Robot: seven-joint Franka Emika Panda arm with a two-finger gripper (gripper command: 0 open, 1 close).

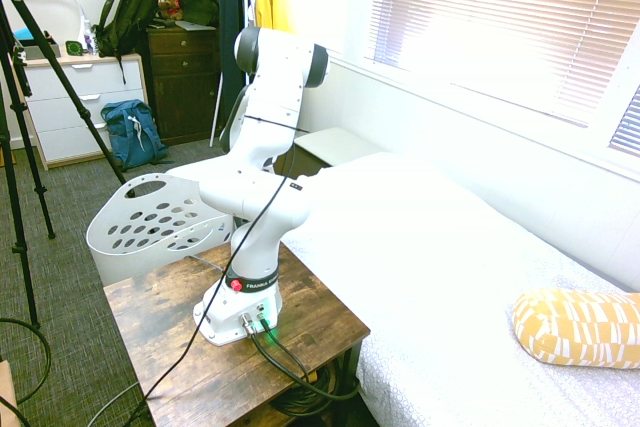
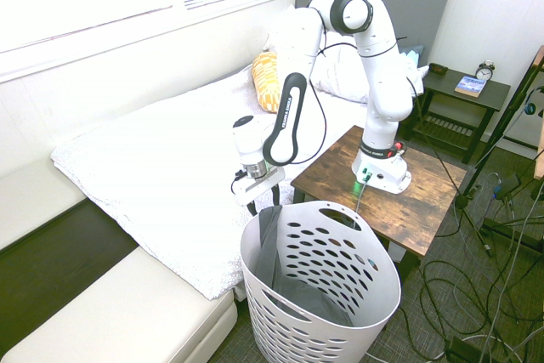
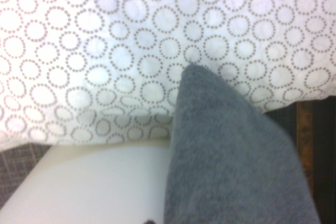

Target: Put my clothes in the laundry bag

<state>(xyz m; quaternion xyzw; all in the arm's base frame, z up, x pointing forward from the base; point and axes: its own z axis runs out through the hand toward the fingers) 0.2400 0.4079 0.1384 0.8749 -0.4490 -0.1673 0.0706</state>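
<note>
hanging above the laundry bag [image 2: 319, 295], the tool [image 2: 257, 193] is spread; clothes [image 2: 293, 291] inside.

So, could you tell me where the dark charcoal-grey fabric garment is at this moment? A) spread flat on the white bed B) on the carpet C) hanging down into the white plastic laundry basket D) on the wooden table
C: the dark charcoal-grey fabric garment hangs from just under the hand down inside the white plastic laundry basket.

Grey clothes [image 2: 293, 286] draped inside white laundry basket [image 2: 340, 269]
</note>
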